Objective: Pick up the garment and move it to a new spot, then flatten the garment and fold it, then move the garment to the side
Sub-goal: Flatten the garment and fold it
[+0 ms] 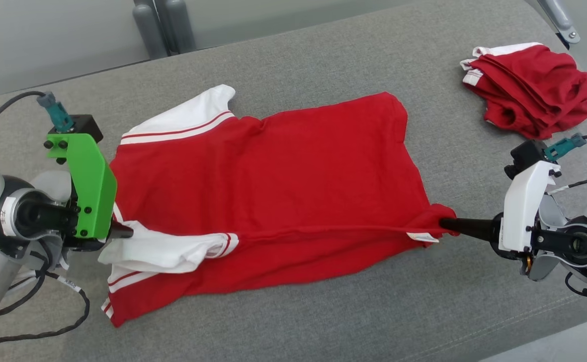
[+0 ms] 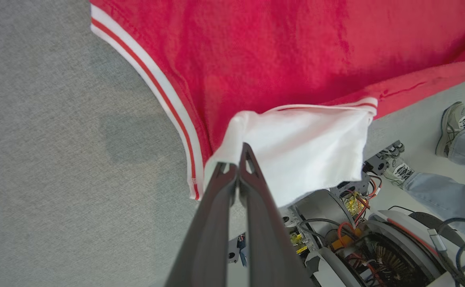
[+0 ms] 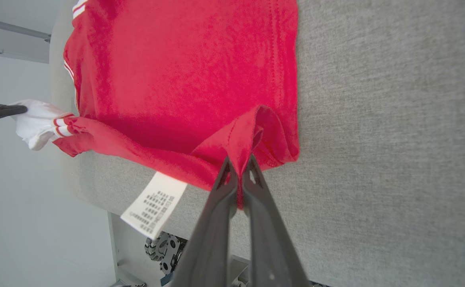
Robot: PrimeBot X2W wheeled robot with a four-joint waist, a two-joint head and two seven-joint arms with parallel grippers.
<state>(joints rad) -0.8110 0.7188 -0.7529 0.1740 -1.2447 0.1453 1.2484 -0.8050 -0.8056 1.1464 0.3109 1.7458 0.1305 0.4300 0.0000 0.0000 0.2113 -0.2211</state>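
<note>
left gripper grips sleeve | right gripper, hem | garment underside hidden

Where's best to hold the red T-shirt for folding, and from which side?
Take the red T-shirt by its near edge, from both ends: the white sleeve at left, the hem corner beside the care label at right. The left gripper and right gripper hold there; the edge runs straight between them.

Green bracket by left end effector, white cover by right end effector, perhaps teal plugs.
</note>
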